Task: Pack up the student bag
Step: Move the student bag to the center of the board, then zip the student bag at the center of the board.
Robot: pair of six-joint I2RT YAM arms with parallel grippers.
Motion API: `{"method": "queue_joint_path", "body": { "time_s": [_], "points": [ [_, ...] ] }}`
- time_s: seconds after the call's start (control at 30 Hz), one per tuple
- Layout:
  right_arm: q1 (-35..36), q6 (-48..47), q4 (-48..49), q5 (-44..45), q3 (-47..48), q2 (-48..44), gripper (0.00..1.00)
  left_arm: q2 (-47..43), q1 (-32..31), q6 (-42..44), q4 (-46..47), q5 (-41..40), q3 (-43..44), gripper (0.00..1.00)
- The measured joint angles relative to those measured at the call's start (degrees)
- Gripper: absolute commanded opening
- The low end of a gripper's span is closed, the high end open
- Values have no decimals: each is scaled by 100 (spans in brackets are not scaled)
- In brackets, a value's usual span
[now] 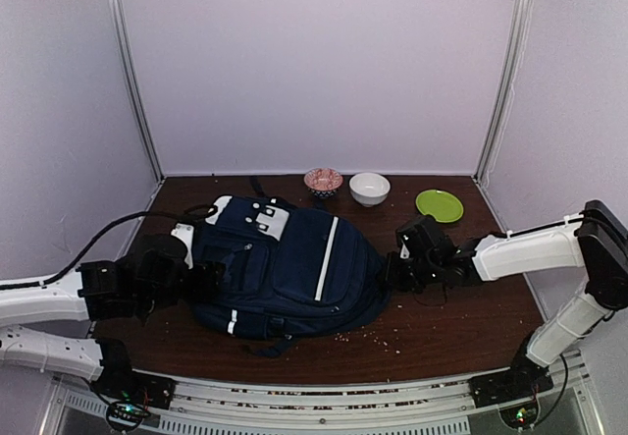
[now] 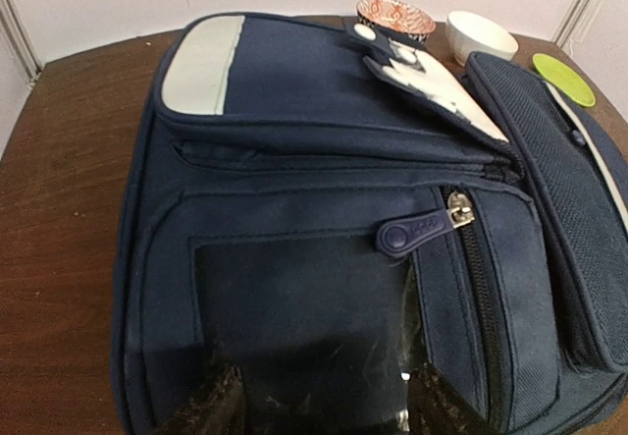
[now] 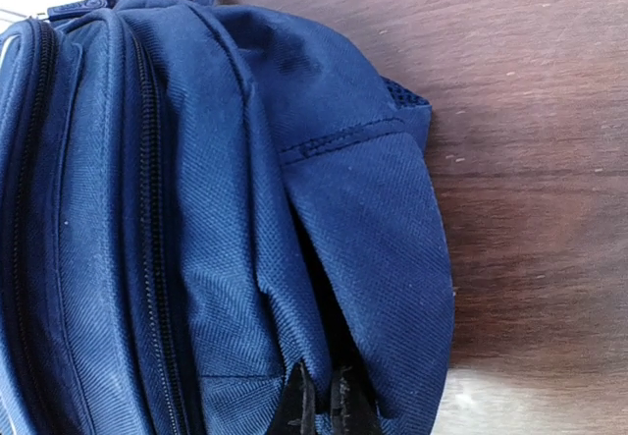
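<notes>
The student bag, navy with a white stripe and white patches, lies flat in the middle of the table. My left gripper is at its left end, open. In the left wrist view its fingers stand wide apart over the clear window pocket of the bag, whose zip pull lies just beyond. My right gripper is at the bag's right end. In the right wrist view that gripper is shut, pinching a fold of the bag's side fabric.
Behind the bag stand a patterned bowl, a white bowl and a green plate. Small crumbs are scattered on the brown table near its front edge. White walls enclose the table on three sides.
</notes>
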Motion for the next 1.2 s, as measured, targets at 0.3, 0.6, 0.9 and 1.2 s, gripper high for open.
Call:
{"method": "queue_joint_path", "body": {
  "time_s": [0.3,0.6,0.9,1.2],
  "points": [
    [-46,-74,-402,-11,437,114,0,1010,396,46,151,898,1123,94],
    [-7,133,-234,-356,970,955,0,-1027,125,-2350,-1189,1292,-203,98],
    [-4,48,-372,-411,1504,1250,1,-1578,-28,-3657,-892,1843,-944,98],
    [-4,-142,-505,-411,1504,1211,31,-533,-28,-4288,872,2013,-1386,91]
  ]
}}
